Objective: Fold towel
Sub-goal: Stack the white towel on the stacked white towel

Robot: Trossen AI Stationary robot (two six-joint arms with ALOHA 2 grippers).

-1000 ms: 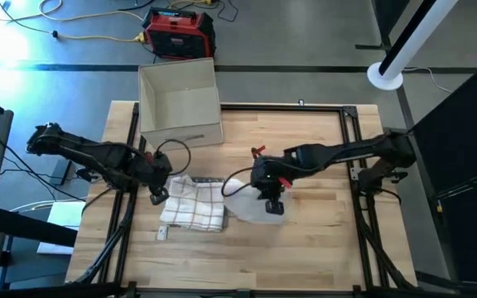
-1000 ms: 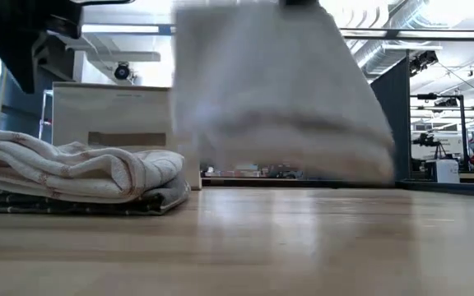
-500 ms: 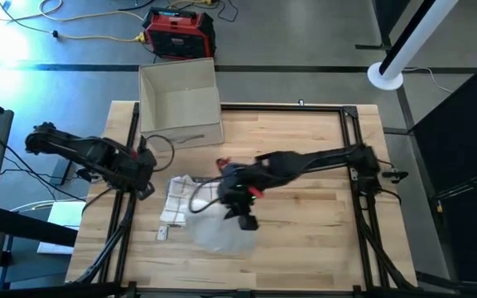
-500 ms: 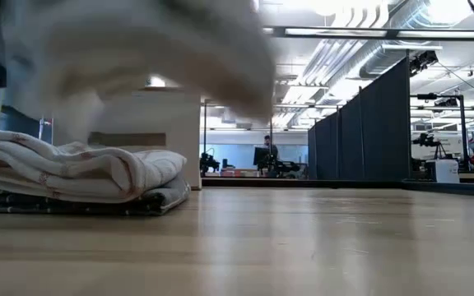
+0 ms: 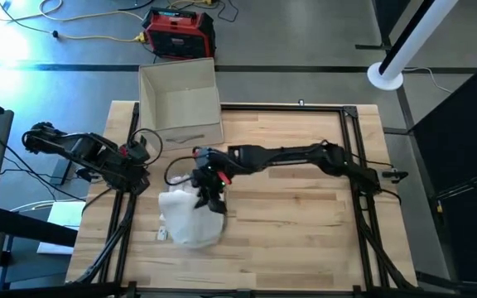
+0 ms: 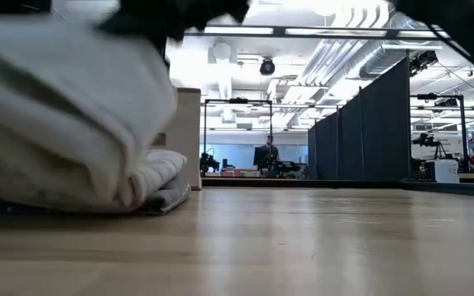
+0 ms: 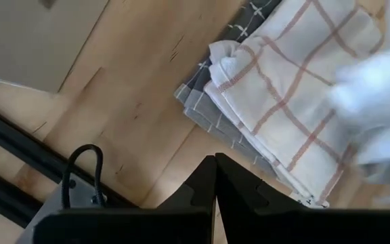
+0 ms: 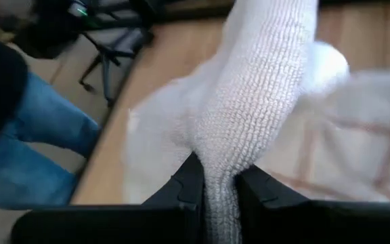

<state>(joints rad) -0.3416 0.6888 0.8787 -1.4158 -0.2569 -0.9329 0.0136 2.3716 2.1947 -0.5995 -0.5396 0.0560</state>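
Below the right gripper (image 5: 211, 192), the white terry towel (image 5: 190, 222) is hanging, pinched between its fingers, over the folded checked towels (image 7: 296, 102). Placing seems nearly done; releasing is remaining. The left gripper (image 7: 214, 177) is waiting closed beside them.

Beyond your wooden table (image 5: 305, 215) lies a grey floor (image 5: 305, 33) with yellow cables (image 5: 81, 37) and a red box (image 5: 179, 33). Dark partitions (image 6: 360, 131) and bright ceiling lights (image 6: 336, 8) fill the room behind.
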